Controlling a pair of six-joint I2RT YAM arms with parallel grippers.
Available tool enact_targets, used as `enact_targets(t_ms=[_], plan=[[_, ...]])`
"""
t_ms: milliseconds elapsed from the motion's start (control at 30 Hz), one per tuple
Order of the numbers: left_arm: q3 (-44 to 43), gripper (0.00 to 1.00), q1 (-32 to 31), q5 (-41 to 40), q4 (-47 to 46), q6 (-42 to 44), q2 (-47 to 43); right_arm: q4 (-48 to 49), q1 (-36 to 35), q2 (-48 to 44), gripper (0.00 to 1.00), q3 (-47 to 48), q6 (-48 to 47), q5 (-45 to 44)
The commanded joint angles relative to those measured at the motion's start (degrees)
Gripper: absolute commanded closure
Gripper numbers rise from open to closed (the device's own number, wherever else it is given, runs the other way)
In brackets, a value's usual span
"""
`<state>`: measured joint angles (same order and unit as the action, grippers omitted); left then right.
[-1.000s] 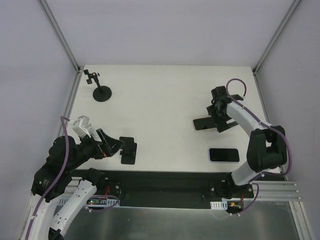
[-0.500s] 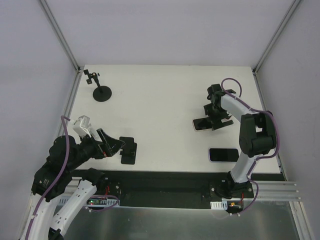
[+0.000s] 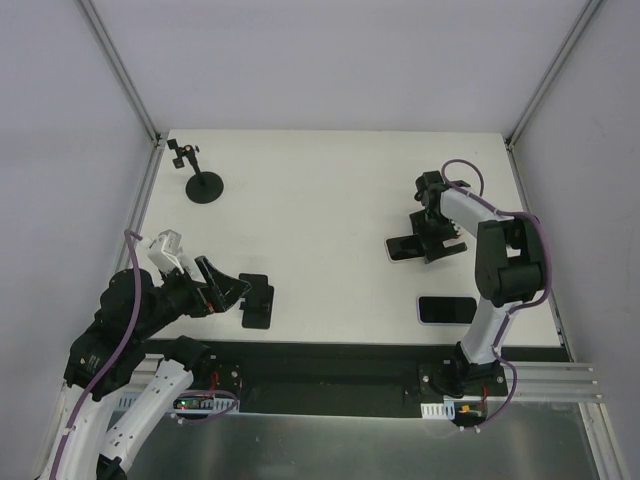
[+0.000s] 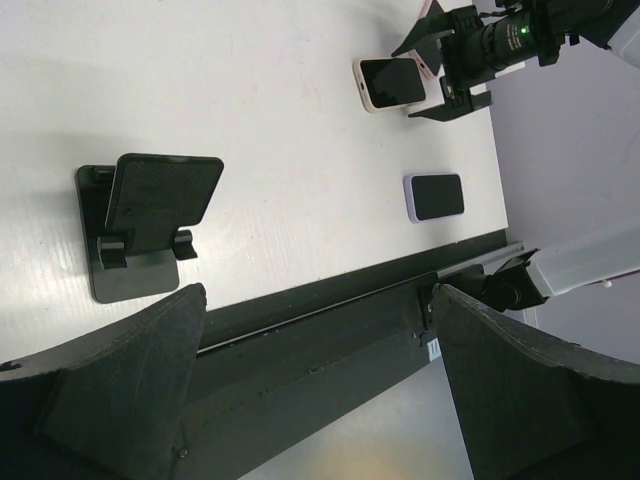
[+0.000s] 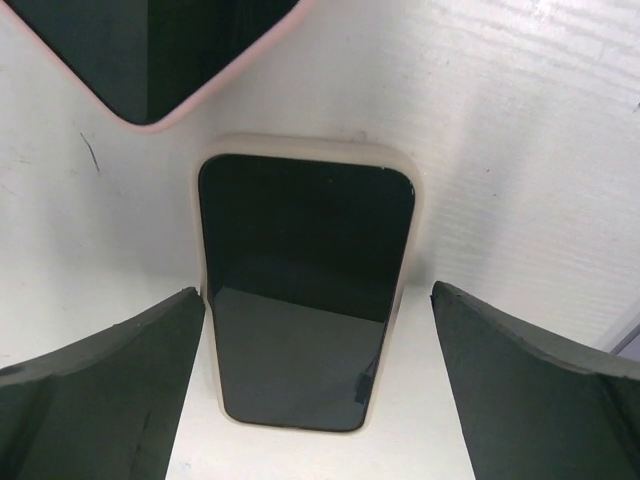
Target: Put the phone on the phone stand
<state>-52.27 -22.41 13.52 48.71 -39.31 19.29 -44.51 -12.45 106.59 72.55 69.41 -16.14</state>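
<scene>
White surface point(image 3: 320, 200) below; our right hand point(image 3: 435, 243) hangs wide open, empty, the phone point(image 5: 305, 290) flat between its jaws. We judge grasping is next: lower, close, then carry to the phone stand point(image 4: 150, 215) before our left hand point(image 3: 225, 290).

Between the phone stand point(image 3: 258, 300) and the cream-cased phone point(image 3: 403, 247) you have bare bench point(image 3: 330, 210). Watch the second phone point(image 3: 447, 310) lying by the near right edge, and the round-footed holder point(image 3: 205, 186) in the far left corner. The left fingers point(image 4: 120, 400) sit spread just beside the stand.
</scene>
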Motion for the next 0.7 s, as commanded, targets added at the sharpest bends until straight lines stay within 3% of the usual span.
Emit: enact_targets(t_ms=[0,333,400,433,467,533,567,667], plan=[[-1.34,0.06,0.18,1.51,-1.6,1.69,1.01,-1.89,1.72,0.55,0.03,0.57,-0.5,-1.96],[-1.61,0.06,0.18,1.42,-1.6,2.4,2.07,-2.95,3.13,2.84,0.09,1.8,-2.61,-0.91],[-1.61,0.06,0.18,1.69,-1.6,2.48,2.07,-2.95,3.04,2.93,0.17,1.98,-2.96,-0.3],[-1.52,0.06,0.26,1.6,-1.6,2.48,2.07,-2.86,2.87,2.84,0.24,2.15,-3.22,-0.12],[-1.52,0.06,0.18,1.69,-1.69,2.48,2.07,-2.77,2.69,2.84,0.44,2.33,-3.4,-0.03],[-1.61,0.06,0.18,1.69,-1.6,2.48,2.16,-2.77,1.91,2.32,0.62,2.5,-4.27,-0.64],[-1.52,0.06,0.18,1.77,-1.6,2.48,2.16,-2.95,1.55,1.88,0.78,2.5,-4.8,-1.17],[-1.78,0.06,0.18,2.47,-1.6,2.75,2.77,-3.56,-1.52,-0.41,0.99,4.08,-8.57,-6.25]])
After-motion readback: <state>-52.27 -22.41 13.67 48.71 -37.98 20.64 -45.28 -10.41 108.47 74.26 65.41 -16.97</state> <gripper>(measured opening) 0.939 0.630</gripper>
